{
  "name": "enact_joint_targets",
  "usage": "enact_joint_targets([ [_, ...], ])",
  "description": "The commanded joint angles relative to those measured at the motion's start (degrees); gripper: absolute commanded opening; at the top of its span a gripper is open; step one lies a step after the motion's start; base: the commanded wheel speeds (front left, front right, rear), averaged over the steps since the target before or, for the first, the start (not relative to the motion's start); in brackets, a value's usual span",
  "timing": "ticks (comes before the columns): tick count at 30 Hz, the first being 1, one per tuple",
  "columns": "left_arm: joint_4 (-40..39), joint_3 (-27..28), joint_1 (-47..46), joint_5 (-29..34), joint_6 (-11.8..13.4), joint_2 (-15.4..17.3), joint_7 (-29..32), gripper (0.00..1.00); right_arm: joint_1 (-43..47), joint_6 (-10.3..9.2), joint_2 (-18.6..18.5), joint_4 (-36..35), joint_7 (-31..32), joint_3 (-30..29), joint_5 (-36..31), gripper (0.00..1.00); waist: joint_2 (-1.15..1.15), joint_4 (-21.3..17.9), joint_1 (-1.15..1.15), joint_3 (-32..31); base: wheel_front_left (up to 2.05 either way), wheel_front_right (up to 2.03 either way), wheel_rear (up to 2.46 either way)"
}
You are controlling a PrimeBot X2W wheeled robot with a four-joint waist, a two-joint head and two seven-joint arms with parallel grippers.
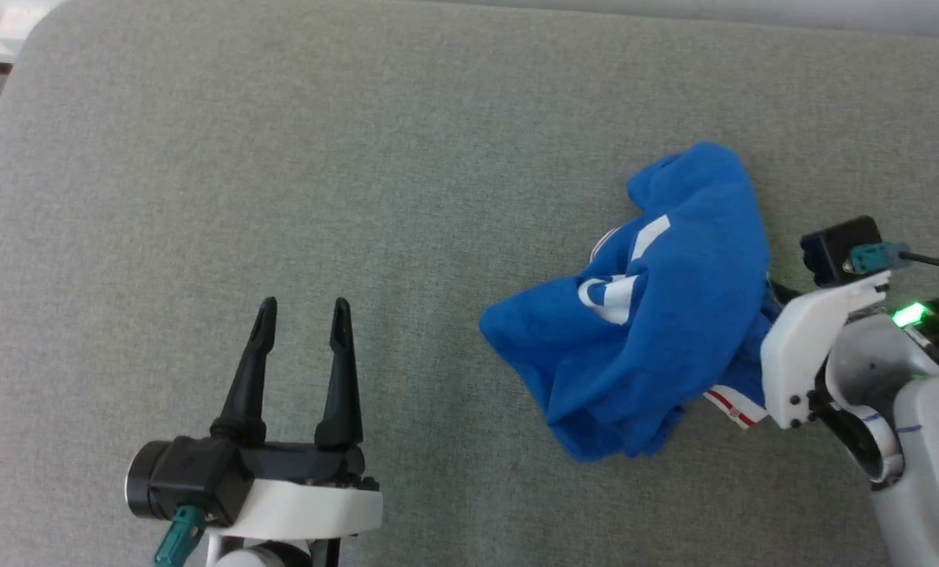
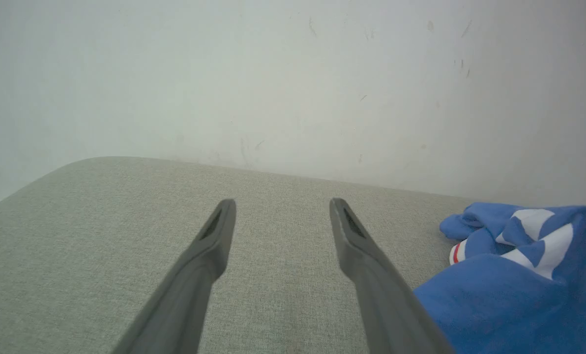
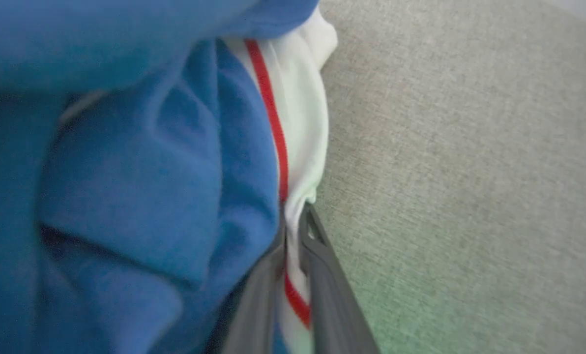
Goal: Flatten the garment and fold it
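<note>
Two claws show in the head view, though it tells us little about the right one: its fingers run under the crumpled bright blue jersey T-shirt (image 1: pixel 658 331), leaving a white wrist housing (image 1: pixel 800 354) and a green light (image 1: pixel 911 316) in sight. That view also gives us the whole layout. The T-shirt lies bunched on the right half of the grey fabric-covered desk (image 1: pixel 280 157), white lettering (image 1: pixel 611 298) folded into its creases and a white red-striped band (image 1: pixel 733 407) poking out at its near right edge, just beside the housing.

From the right wrist view we get what the head view hides. The right claw (image 3: pixel 295 223) has its two dark fingers drawn nearly together, pinching the white band (image 3: pixel 305 123) along its red stripe (image 3: pixel 272 118), with blue cloth bulging to the left of the fingers and bare desk to their right.

Over in the left wrist view we alone see a pale scuffed wall (image 2: pixel 293 73) rising behind the far desk edge. The left claw (image 1: pixel 304 303) stands with its fingers wide apart, holding nothing and touching nothing, well apart from the T-shirt, whose blue folds reach into that view's lower right corner.
</note>
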Motion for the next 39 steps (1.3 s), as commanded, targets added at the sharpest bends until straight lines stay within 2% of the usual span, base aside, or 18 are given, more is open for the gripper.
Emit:
enact_joint_targets([
  [1,0.32,0.51,-0.55,0.65,-0.49,-0.36,-0.28,1.0,0.33,-0.06,0.62,1.43,-0.37,0.0,-0.55,0.0,0.0,-0.63,-0.01,-0.83,0.0,0.0,0.0],
  [9,1.31,2.85,1.42,1.02,-1.49,-0.45,-0.28,1.0,-2.1,-0.06,0.41,-4.29,-5.94,-2.64,-2.13,0.0,0.0,-5.66,-0.01,-8.21,0.0,0.0,0.0],
  [12,1.1,3.67,2.9,0.94,-1.46,-0.45,-0.28,1.0,-1.47,-0.06,0.48,-9.05,-6.92,-7.3,-3.39,0.0,0.0,-7.76,-0.01,-10.97,0.0,0.0,0.0],
  [15,0.75,4.01,4.77,0.92,-1.35,-0.4,-0.28,1.0,2.91,-0.06,1.43,-14.41,-6.52,-14.11,-5.06,0.0,0.0,-9.47,-0.01,-12.72,0.0,0.0,0.0],
  [16,0.75,4.01,4.77,0.92,-1.35,-0.4,-0.28,1.0,2.91,-0.06,1.43,-14.41,-6.52,-14.11,-5.06,0.0,0.0,-9.47,-0.01,-12.72,0.0,0.0,0.0],
  [19,0.56,3.86,6.17,0.93,-1.5,-0.15,-0.28,1.0,11.78,-0.06,4.25,-19.12,-4.92,-22.1,-6.66,0.0,0.0,-10.29,-0.01,-13.2,0.0,0.0,0.0],
  [20,0.41,3.76,6.65,0.91,-1.63,0.11,-0.28,1.0,19.47,-0.06,7.78,-21.1,-3.95,-27.05,-6.95,0.0,0.0,-10.49,-0.01,-13.0,0.0,0.0,0.0],
  [21,0.41,3.76,6.65,0.91,-1.63,0.11,-0.28,1.0,19.47,-0.06,7.78,-21.1,-3.95,-27.05,-6.95,0.0,0.0,-10.49,-0.01,-13.0,0.0,0.0,0.0],
  [23,0.16,3.62,6.85,0.97,-1.74,0.54,0.0,1.0,30.6,-0.06,11.11,-21.65,-3.73,-32.15,-8.09,0.0,0.0,-10.41,-0.01,-12.39,0.0,0.0,0.0],
  [26,-0.04,3.59,6.98,1.01,-1.73,0.94,0.43,1.0,36.77,-0.06,12.24,-19.5,-5.14,-33.38,-7.19,0.0,0.0,-10.53,-0.01,-12.27,0.0,0.0,0.0],
  [28,-0.1,3.6,7.07,1.0,-1.71,1.09,0.61,1.0,37.59,-0.06,12.3,-17.87,-5.96,-33.22,-5.68,0.0,0.0,-10.66,-0.01,-12.29,0.0,0.0,0.0],
  [29,-0.13,3.52,7.17,1.0,-1.73,1.31,0.94,1.0,37.68,-0.06,12.34,-15.2,-8.6,-32.36,-4.09,1.0,0.0,-10.8,-0.01,-12.58,0.0,0.0,0.0],
  [34,0.05,3.02,7.2,0.95,-1.8,1.42,1.5,1.0,34.64,-0.06,12.36,-13.13,-12.8,-29.65,-3.5,1.0,0.0,-10.64,-0.01,-13.76,0.0,0.0,0.0],
  [39,0.27,2.36,7.36,0.74,-1.8,1.25,1.73,1.0,29.61,-0.06,12.37,-18.68,-12.7,-24.88,-3.16,1.0,0.0,-9.6,-0.01,-14.97,0.0,0.0,0.0],
])
